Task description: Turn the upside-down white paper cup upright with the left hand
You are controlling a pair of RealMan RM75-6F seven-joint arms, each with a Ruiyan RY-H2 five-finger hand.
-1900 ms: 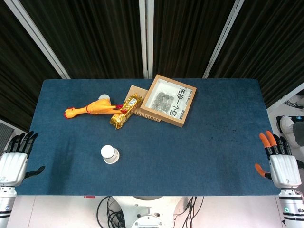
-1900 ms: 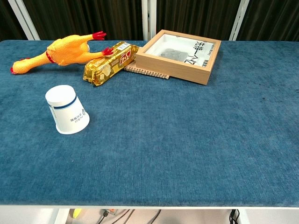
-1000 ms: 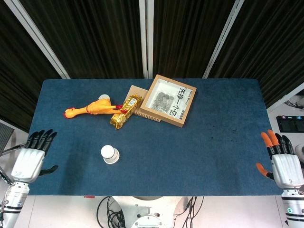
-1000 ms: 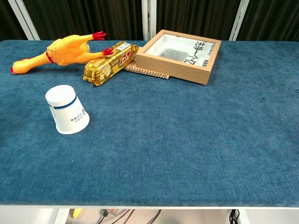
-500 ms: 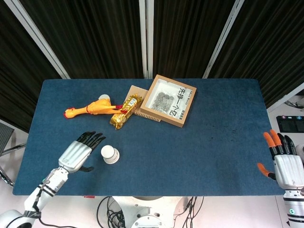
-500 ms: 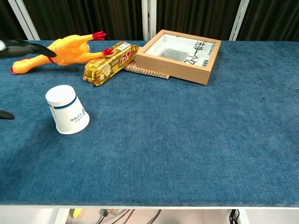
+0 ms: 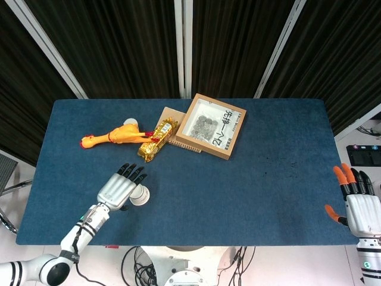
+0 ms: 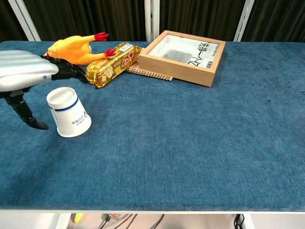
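Cup: the white paper cup (image 8: pixel 69 112) stands mouth-down on the blue table (image 8: pixel 190 143), near the front left, well apart from the other things.
Left hand: the left hand (image 7: pixel 121 186) hovers over and just to the left of the cup, fingers spread and holding nothing; in the chest view the thumb hangs down beside the cup's wall without clearly touching it.
Right hand: the right hand (image 7: pixel 357 205) sits off the table's right front corner, fingers apart, empty.
Step in hand: closing on the cup, as I judge it; no grasp is made yet.
How to do it well: bring the thumb to one side of the wall and the fingers to the opposite side, around the middle of the cup, and squeeze lightly, since thin paper dents easily.
Turning: lift clear of the cloth before rolling the wrist, so the rim does not drag.
Risk: a sideways nudge from the thumb could tip the cup over before it is held.
Neighbours: the rubber chicken (image 7: pixel 113 136) and the gold snack bar (image 7: pixel 157 139) lie further back.
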